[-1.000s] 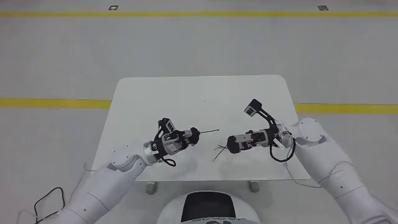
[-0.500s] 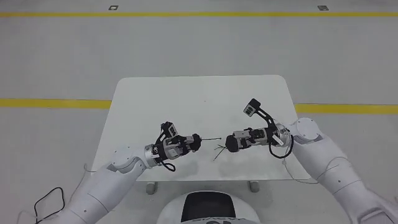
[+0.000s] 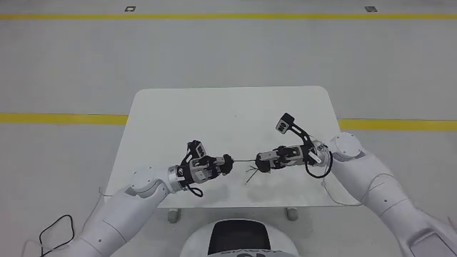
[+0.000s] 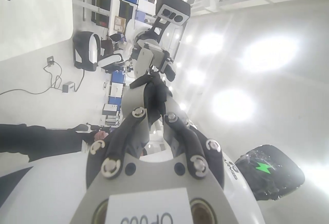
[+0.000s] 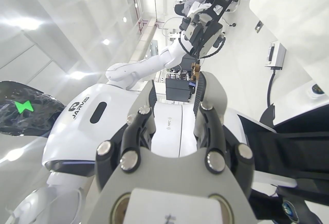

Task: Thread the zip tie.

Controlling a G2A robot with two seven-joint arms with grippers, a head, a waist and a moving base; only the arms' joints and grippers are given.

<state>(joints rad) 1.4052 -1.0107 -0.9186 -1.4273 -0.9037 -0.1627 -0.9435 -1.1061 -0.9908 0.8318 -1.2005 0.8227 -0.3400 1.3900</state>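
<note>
**Tie tip at the right claw's mouth, all on one line**

Take 12 o'clock as pointing away from the robot in the top view. Your left claw (image 3: 226, 163) is clamped on the zip tie (image 3: 243, 160). Its own wrist view shows the fingers pinched together with a black strip poking out past them. The tie is held up over the near half of the desk (image 3: 214, 111), not lying on it.

Its long axis runs straight along the 9-to-3 line. The gripped end is at 9 and the free tip points to 3, right at your right claw (image 3: 261, 162). From the right claw, then, the tie lies dead at 9 o'clock, and its tip looks to be just at the fingers. Whether it touches them, you can't tell from here.

That right claw has its fingers spread and nothing between them. I'd say the next move depends on keeping that one line true. The right claw is the nearer one to the tip.

The count is one tie in the air and two claws. A small cluster of loose ties (image 3: 251, 174) lies on the desk at 6 o'clock from the gap. There are at least two strands, too fine to count for certain.
</note>
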